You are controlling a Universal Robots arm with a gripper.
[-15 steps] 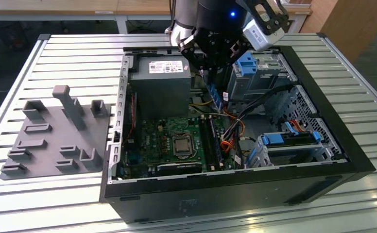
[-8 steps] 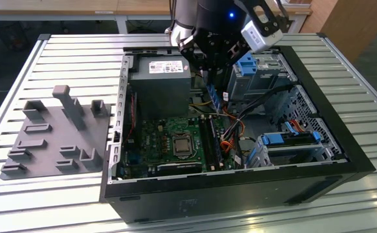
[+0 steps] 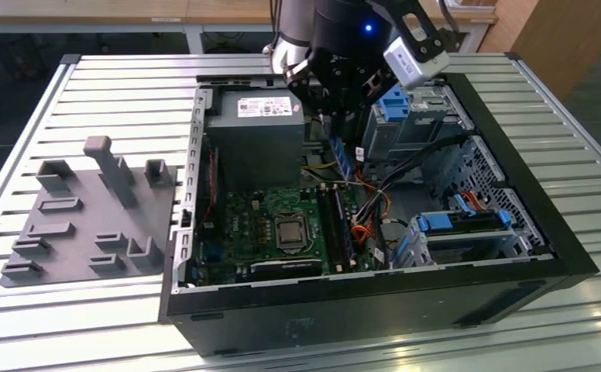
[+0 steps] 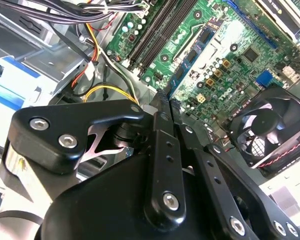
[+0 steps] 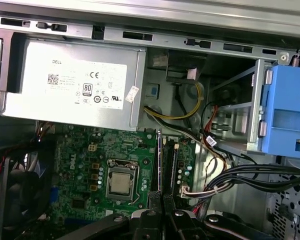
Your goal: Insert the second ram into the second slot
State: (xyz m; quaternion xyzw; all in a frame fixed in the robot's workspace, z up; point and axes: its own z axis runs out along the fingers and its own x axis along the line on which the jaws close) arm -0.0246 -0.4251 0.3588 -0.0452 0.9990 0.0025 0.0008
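1. Gripper point(image 4: 166, 102) fingers are pressed together on one end of the second ram point(image 4: 192, 57), the thin dark-blue stick reaching out from the tips in the second wrist view.
2. In the exterior view, the stick hangs tilted under the arm inside the open computer case point(image 3: 383, 298), between the grey power supply point(image 3: 254, 139) and the drive cage point(image 3: 424, 128).
3. Its lower end is near the far end of the black memory slots point(image 3: 337, 221) on the green motherboard point(image 3: 264, 225).
4. 1 grey fixture block point(image 3: 84, 217) lies on the slatted table point(image 3: 104, 85) at the exterior view's left.
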